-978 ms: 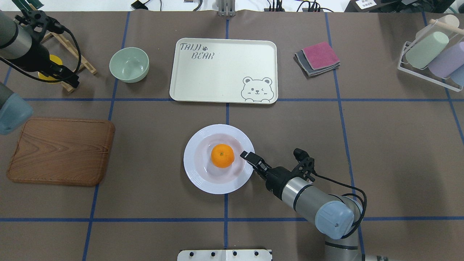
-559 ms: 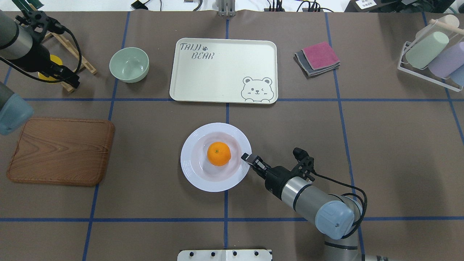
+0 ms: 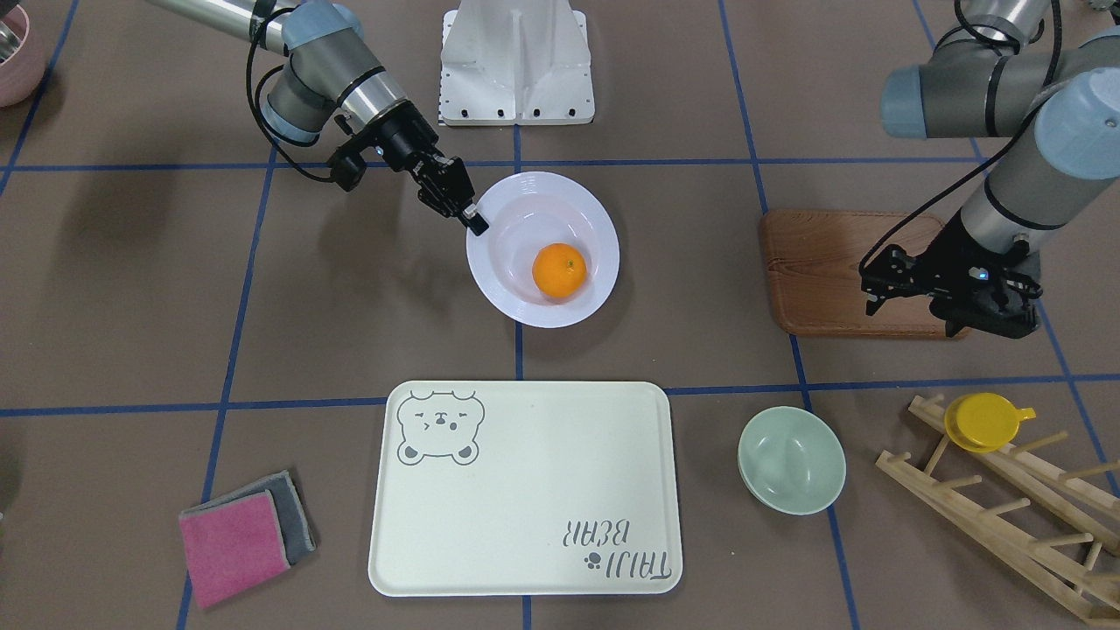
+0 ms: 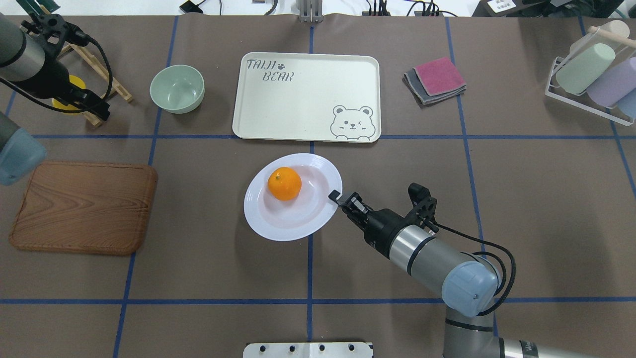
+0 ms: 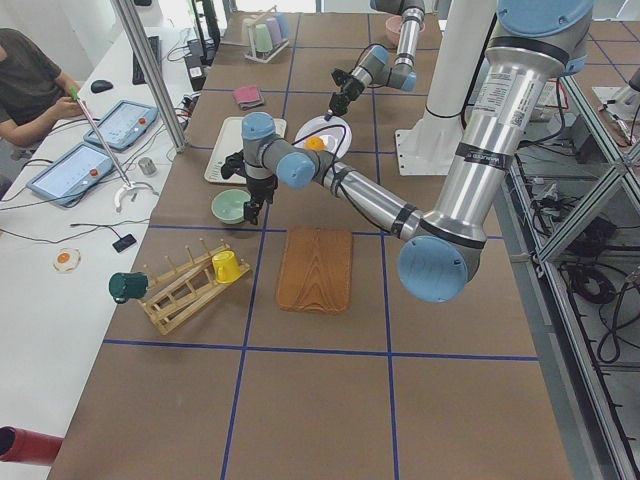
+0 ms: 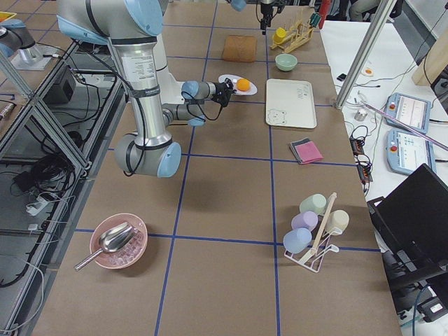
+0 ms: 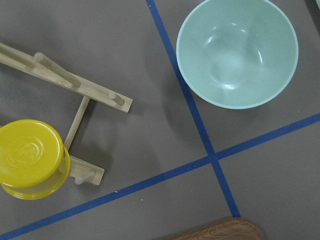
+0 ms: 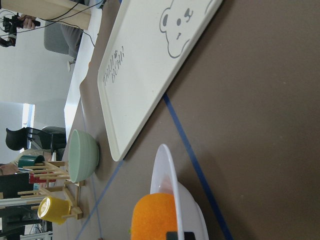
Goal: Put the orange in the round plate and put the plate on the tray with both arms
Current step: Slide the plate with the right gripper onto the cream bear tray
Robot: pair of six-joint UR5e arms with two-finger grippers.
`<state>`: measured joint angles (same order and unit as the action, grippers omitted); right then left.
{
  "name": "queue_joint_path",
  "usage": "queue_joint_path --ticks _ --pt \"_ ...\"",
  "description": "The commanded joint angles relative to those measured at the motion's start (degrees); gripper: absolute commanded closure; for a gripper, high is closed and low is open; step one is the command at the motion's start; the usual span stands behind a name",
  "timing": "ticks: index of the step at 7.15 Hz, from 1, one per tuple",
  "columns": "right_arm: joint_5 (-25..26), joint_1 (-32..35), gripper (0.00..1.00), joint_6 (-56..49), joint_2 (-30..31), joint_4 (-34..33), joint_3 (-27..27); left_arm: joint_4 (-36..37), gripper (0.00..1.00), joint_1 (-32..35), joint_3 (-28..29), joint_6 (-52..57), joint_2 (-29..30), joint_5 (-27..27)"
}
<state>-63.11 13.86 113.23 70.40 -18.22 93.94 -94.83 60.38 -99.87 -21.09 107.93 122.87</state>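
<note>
Since a second ago the round plate (image 4: 290, 224) has slid toward the tray and now sits tilted, glossy white with a ribbed rim. The orange (image 4: 284, 184) has rolled to the side of its well away from the right gripper (image 4: 336, 197). That gripper's arm reaches low from the near edge of the desk (image 4: 521, 199), jaws clamped on the plate's rim; the wrist view shows only two black pad tips, cut off at the frame's edge. Beyond lies the cream bear tray (image 4: 298, 99), apart from the plate. Far off, the left gripper (image 4: 99, 110) hangs above the wooden rack (image 7: 80, 85) and yellow cup (image 7: 31, 157); its jaws stand wide open.
</note>
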Motion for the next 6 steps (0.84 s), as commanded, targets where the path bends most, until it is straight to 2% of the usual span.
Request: queue_joint_path --ticks 1,2,4,5,6 --pt "0.4 5.4 1.00 2.0 -2.5 -0.3 -0.2 0.1 0.01 0.0 0.0 0.0 0.0 0.0" --pt "0.4 7.6 1.00 5.3 -3.4 -0.4 -3.9 0.1 0.01 0.1 -0.1 0.2 0.0 0.0" --pt "1.4 12.8 1.00 12.1 -12.8 -0.2 -17.3 0.1 0.01 0.1 -0.2 0.1 -0.1 0.0" --pt "4.3 14.0 1.00 18.3 -14.1 -0.4 -19.5 0.1 0.01 0.1 -0.2 0.0 -0.1 0.0" --pt "8.0 13.9 1.00 20.2 -17.2 -0.4 -23.5 0.2 0.01 0.1 -0.2 0.1 -0.1 0.0"
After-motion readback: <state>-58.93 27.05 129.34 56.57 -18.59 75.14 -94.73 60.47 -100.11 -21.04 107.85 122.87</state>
